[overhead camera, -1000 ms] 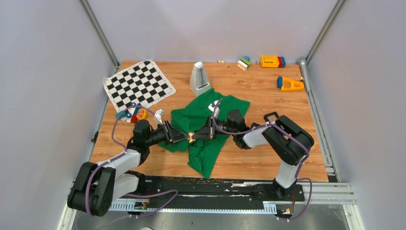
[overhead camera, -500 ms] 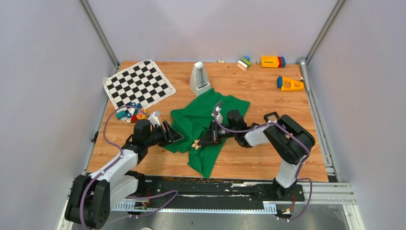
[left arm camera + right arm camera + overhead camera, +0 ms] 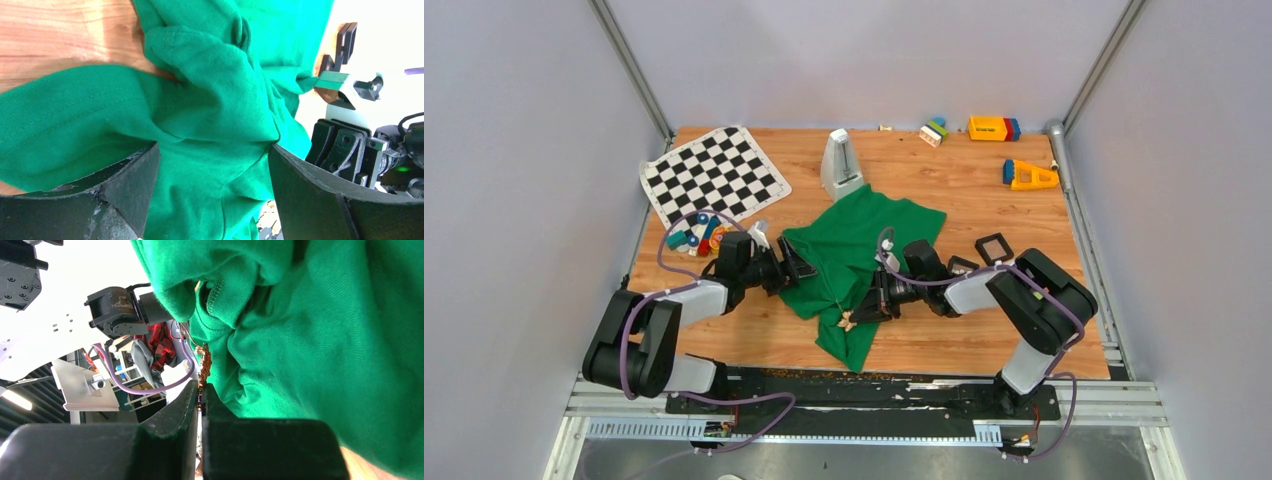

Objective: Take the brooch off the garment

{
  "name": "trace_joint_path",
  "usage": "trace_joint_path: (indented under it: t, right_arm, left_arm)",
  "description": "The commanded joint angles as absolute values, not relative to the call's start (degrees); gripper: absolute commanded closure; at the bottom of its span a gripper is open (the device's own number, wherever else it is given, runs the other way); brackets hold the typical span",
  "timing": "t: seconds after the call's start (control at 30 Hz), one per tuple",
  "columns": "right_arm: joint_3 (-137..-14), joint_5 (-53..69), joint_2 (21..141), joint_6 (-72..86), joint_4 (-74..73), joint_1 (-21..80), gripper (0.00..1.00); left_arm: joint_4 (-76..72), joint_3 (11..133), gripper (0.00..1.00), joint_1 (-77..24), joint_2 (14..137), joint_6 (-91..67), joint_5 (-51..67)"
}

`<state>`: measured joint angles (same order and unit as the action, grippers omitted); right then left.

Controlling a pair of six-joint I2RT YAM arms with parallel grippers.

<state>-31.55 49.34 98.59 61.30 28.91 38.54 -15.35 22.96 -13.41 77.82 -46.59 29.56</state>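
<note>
Garment (image 3: 854,245) in the middle of the table (image 3: 954,345), my left gripper (image 3: 797,263) at its left edge, my right gripper (image 3: 862,312) at its right side, brooch (image 3: 846,321) at those tips, over the garment's near part, metronome (image 3: 839,160) just behind the garment, mat (image 3: 714,177) far left.

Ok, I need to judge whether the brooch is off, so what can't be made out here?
Top view: the brooch is too small to tell whether it is clear of the garment.
Right wrist view: the brooch shows edge-on in the shut right tool; its pin is hidden against a garment fold.
Left wrist view: brooch out of frame; garment fills the open left tool gap, contact with the fingers unclear.
</note>
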Motion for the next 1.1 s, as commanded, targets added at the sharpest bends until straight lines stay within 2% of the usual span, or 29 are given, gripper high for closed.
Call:
trace_joint_path:
  t: [0.0,0.1,0.23,0.5,0.63,0.8,0.87,0.93,1.0,1.07]
  right_arm:
    - [-31.0,48.1,95.3,59.2,27.1,38.7,1.00]
    - [-30.5,47.9,94.6,59.0,26.2,38.7,1.00]
    - [-28.4,46.9,92.8,58.5,23.3,38.8,1.00]
    - [-21.0,45.0,81.3,57.5,20.6,38.8,1.00]
    - [-24.6,43.1,72.5,49.2,13.2,38.8,1.00]
    - [-37.0,38.0,63.7,34.8,2.2,39.3,1.00]
    - [-42.6,36.5,60.4,28.1,0.3,42.5,1.00]
    - [-46.2,29.2,56.5,18.7,-1.4,50.1,1.00]
    - [-45.0,21.5,55.0,11.3,1.8,56.7,1.00]
    - [-42.5,20.9,55.6,4.8,5.0,58.3,1.00]
  left_arm:
    - [-21.2,24.3,0.16,-13.2,78.8,-48.8,28.1]
    - [-23.6,24.7,0.23,-13.2,80.4,-49.6,28.3]
    - [-24.2,26.6,0.28,-13.1,83.9,-50.1,25.3]
    - [-15.6,40.0,0.30,-12.5,93.0,-46.7,19.7]
    - [-9.0,40.5,0.30,-13.9,86.2,-43.4,18.4]
    - [4.9,41.7,0.29,-18.0,73.4,-37.4,15.6]
    - [7.5,40.5,0.29,-18.6,68.8,-36.8,16.7]
    - [9.3,38.8,0.29,-18.7,64.0,-36.6,18.0]
    - [10.5,37.1,0.29,-18.7,59.5,-36.6,19.6]
    - [10.6,35.4,0.29,-18.8,55.5,-36.9,21.9]
